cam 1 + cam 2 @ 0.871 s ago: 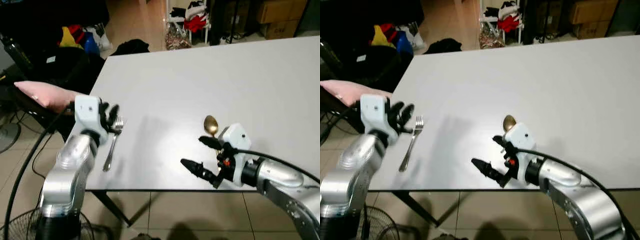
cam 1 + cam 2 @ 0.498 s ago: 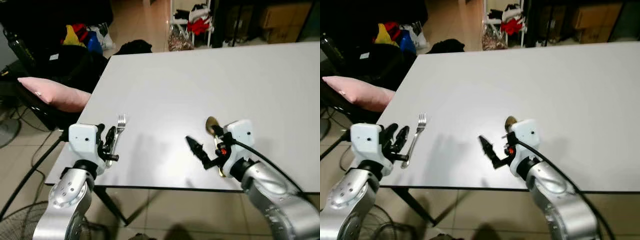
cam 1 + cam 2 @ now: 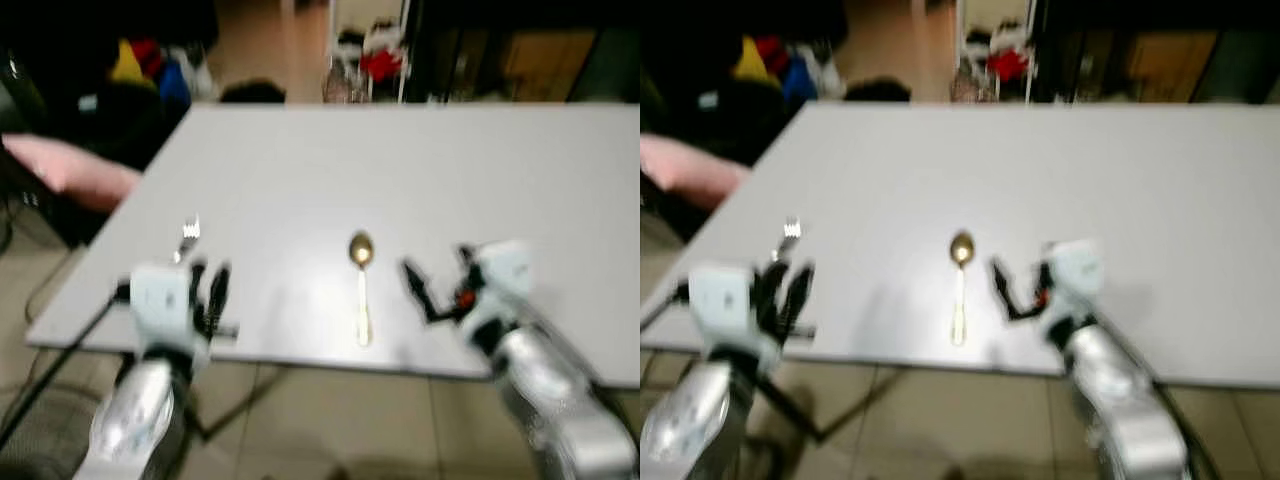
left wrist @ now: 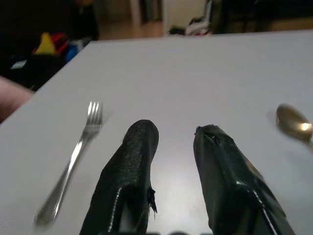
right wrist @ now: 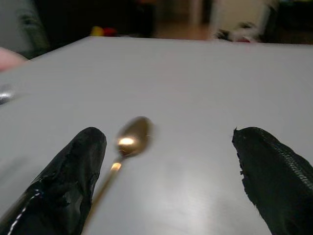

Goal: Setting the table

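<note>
Left eye view, blurred: gold spoon lies flat near the worktop front edge, fork off to its left, both released; right claw spread wide and empty beside the spoon, left claw apart, empty, just right of the fork. Best to let the view settle, then check spoon and fork lie parallel before leaving. Versus 0.5 s ago, the left claw has pulled back toward the edge and the right one has uncovered the spoon; the framing shift is the camera moving.
</note>
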{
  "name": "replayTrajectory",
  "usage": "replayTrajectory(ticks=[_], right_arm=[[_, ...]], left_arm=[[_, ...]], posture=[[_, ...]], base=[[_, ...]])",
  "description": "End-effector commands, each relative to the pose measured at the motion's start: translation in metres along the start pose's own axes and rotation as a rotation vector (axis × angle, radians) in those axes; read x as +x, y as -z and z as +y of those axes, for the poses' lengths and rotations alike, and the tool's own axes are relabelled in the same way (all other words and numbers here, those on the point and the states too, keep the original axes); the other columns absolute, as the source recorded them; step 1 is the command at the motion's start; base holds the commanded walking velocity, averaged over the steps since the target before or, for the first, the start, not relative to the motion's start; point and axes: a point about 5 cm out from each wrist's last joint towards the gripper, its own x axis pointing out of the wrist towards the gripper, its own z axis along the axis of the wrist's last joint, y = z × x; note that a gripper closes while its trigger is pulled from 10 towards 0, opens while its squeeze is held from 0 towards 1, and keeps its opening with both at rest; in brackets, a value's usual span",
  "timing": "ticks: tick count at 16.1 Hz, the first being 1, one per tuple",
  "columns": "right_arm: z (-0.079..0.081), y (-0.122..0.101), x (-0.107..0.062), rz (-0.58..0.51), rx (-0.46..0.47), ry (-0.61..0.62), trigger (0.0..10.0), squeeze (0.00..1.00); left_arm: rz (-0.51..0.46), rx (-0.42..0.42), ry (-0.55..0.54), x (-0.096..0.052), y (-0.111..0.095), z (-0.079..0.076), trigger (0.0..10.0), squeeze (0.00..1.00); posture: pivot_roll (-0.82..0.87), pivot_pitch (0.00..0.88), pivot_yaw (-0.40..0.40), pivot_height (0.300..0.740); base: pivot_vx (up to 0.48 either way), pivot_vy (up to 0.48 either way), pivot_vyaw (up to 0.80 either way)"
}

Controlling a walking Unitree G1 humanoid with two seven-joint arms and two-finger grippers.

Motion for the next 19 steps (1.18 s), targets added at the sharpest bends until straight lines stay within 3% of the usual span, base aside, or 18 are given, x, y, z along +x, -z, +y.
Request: replayTrajectory(ticks=[1, 6, 9, 11, 12, 16, 17, 19], right_arm=[[0.0, -0.007, -0.001, -0.046, -0.031, -0.009, 10.0, 1.0], [-0.008, 0.005, -0.006, 0.027, -0.039, 0.049, 10.0, 1.0], [-0.003, 0.006, -0.01, 0.016, 0.009, -0.054, 10.0, 1.0], [0.002, 0.005, -0.012, 0.004, 0.03, -0.105, 10.0, 1.0], [0.007, 0.006, -0.011, 0.003, 0.045, -0.146, 10.0, 1.0], [0.011, 0.009, -0.008, 0.008, 0.046, -0.166, 10.0, 1.0], [0.011, 0.008, -0.007, -0.003, 0.057, -0.181, 10.0, 1.0], [0.012, 0.008, -0.007, -0.009, 0.078, -0.213, 10.0, 1.0]], left_arm=[[-0.028, 0.001, -0.003, -0.001, -0.006, -0.001, 10.0, 0.06], [-0.01, 0.024, -0.025, -0.002, 0.001, 0.005, 10.0, 0.05], [-0.005, 0.041, -0.029, -0.005, 0.004, 0.007, 10.0, 0.04], [0.014, -0.025, -0.031, -0.009, 0.008, 0.006, 10.0, 0.05], [-0.004, 0.029, -0.031, -0.009, 0.007, 0.006, 10.0, 0.19], [-0.023, 0.082, -0.014, -0.007, 0.005, 0.003, 10.0, 0.11], [-0.014, 0.076, -0.028, -0.008, 0.005, 0.005, 10.0, 0.0], [-0.019, 0.057, -0.043, -0.01, 0.002, 0.007, 10.0, 0.0]], posture=[[-0.05, 0.017, 0.097, 0.74], [-0.07, 0.012, 0.101, 0.74], [-0.08, 0.003, 0.105, 0.74], [-0.09, 0.0, 0.103, 0.74], [-0.08, 0.0, 0.1, 0.74], [-0.07, 0.0, 0.096, 0.74], [-0.06, 0.0, 0.09, 0.74], [-0.05, 0.0, 0.085, 0.74]], base=[[0.0, -0.48, 0.0], [0.0, -0.48, 0.0], [0.0, -0.48, 0.27], [0.0, 0.0, 0.8], [0.0, 0.0, 0.8], [0.0, 0.0, 0.8], [0.0, 0.0, 0.8], [0.0, 0.0, 0.8]])
